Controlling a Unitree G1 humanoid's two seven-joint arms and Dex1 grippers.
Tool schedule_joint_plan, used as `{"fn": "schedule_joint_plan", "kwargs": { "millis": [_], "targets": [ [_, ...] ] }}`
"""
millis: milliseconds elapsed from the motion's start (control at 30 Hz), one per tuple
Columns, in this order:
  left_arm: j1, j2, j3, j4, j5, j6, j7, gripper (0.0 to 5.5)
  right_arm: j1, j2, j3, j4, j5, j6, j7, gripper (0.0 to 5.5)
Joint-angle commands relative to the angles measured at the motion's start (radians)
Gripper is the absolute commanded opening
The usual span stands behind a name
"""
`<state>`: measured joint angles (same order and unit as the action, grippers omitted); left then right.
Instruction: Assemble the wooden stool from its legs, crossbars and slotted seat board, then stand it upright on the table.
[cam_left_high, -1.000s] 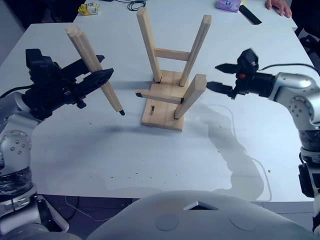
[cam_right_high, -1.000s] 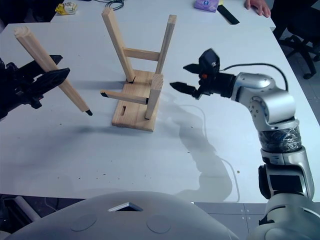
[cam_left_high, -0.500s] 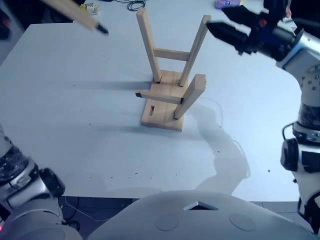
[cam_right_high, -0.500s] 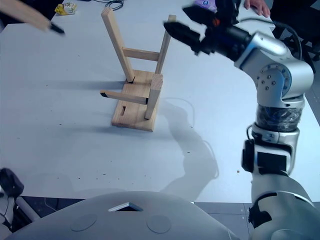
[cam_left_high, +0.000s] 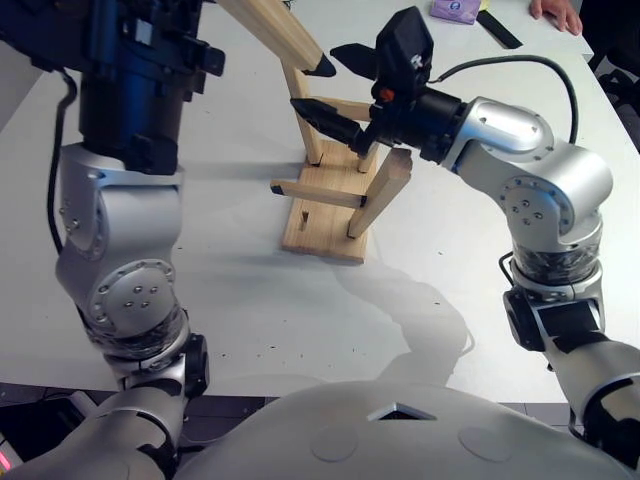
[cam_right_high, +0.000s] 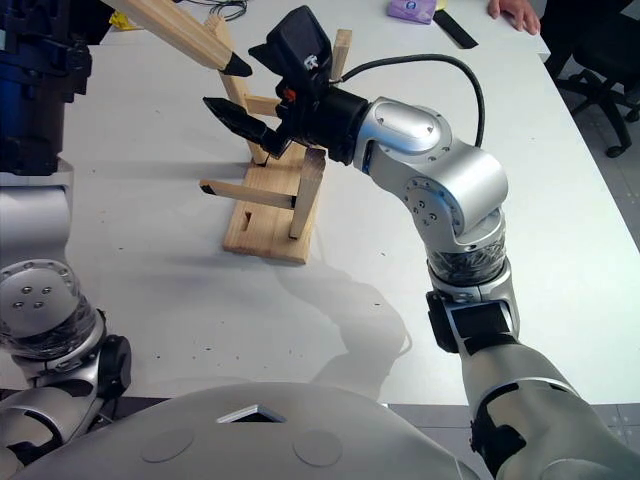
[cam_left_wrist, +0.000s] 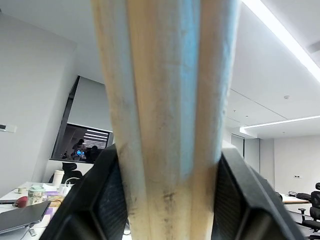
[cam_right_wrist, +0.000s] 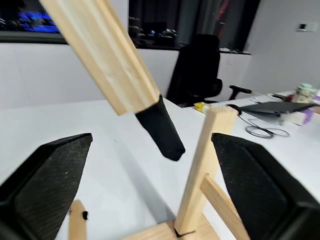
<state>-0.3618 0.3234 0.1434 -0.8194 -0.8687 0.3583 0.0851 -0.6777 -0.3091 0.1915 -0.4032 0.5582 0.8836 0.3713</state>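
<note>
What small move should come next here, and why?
Probably close the right gripper on the loose leg: its black tip sits between the open fingers, while the left gripper holds the other end raised.

The held leg (cam_left_high: 275, 28) is cut off by the top edge.

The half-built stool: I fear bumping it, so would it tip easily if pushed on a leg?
Probably tips rather than slides: tall legs rise from a narrow seat board lying flat, so a high push has leverage. It looks like bare wood, likely stiff. The front crossbar has one free end, so it may work loose.
</note>
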Motion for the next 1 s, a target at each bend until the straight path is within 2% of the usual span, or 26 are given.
{"fn": "schedule_joint_plan", "kwargs": {
  "millis": [33, 233, 700, 833, 1000],
  "targets": [
    [0.025, -0.016, -0.051, -0.039, 0.027, 0.025, 0.016, 2.05, -0.011, 0.013, 0.001, 0.035, -0.046, -0.003, -0.019, 4.4],
    [0.079, 0.001, -0.085, -0.08, 0.028, 0.069, 0.002, 2.05, -0.028, 0.014, -0.028, 0.067, -0.081, -0.008, -0.016, 4.4],
    [0.17, 0.076, -0.018, -0.05, 0.008, 0.067, -0.134, 2.05, -0.033, 0.007, -0.031, 0.074, -0.112, -0.004, 0.027, 4.4],
    [0.143, 0.098, 0.049, -0.012, -0.03, 0.051, -0.173, 2.05, 0.0, -0.015, -0.002, 0.06, -0.132, -0.009, 0.058, 4.4],
    [0.147, 0.283, 0.215, 0.136, -0.073, 0.061, -0.416, 2.05, 0.021, -0.068, -0.012, 0.085, -0.17, -0.036, 0.092, 4.4]
  ]
}}
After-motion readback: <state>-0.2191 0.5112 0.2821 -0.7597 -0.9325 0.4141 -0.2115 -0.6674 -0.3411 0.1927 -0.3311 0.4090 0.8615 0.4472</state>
